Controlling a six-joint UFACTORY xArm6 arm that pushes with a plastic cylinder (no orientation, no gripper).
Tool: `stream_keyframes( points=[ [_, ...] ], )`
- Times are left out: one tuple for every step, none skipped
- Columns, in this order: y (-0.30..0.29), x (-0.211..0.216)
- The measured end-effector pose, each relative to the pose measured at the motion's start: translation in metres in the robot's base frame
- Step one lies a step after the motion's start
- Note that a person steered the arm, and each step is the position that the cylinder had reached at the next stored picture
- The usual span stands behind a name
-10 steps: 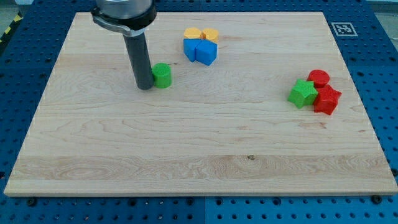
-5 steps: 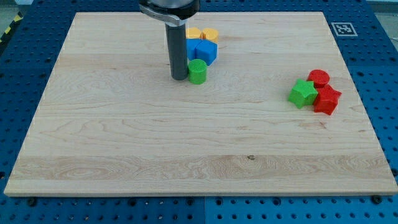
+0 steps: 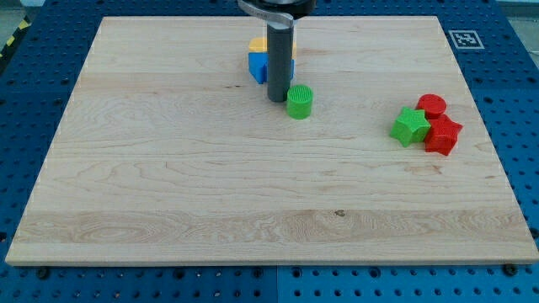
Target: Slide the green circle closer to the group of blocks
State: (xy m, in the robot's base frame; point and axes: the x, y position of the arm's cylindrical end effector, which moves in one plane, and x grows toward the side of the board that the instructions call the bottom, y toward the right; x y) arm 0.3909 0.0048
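Observation:
The green circle stands on the wooden board, a little above its middle. My tip touches the circle's left side. The rod rises in front of a cluster near the view's top: blue blocks and orange blocks, partly hidden by the rod. At the view's right sits a second group: a green star, a red circle and a red block, touching one another. The green circle lies well left of that group.
The board lies on a blue perforated table. A black-and-white marker tag sits at the board's top right corner.
My tip and the green circle have moved to the view's right, from left of the blue and orange cluster to just below it. The other blocks have not moved.

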Motion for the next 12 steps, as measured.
stream_keyframes(
  points=[
    [0.0,0.014],
    [0.039,0.014],
    [0.062,0.013],
    [0.068,0.005],
    [0.069,-0.012],
    [0.086,-0.015],
    [0.1,-0.014],
    [0.075,-0.014],
    [0.075,-0.001],
    [0.102,0.007],
    [0.125,0.007],
    [0.132,0.007]
  ],
)
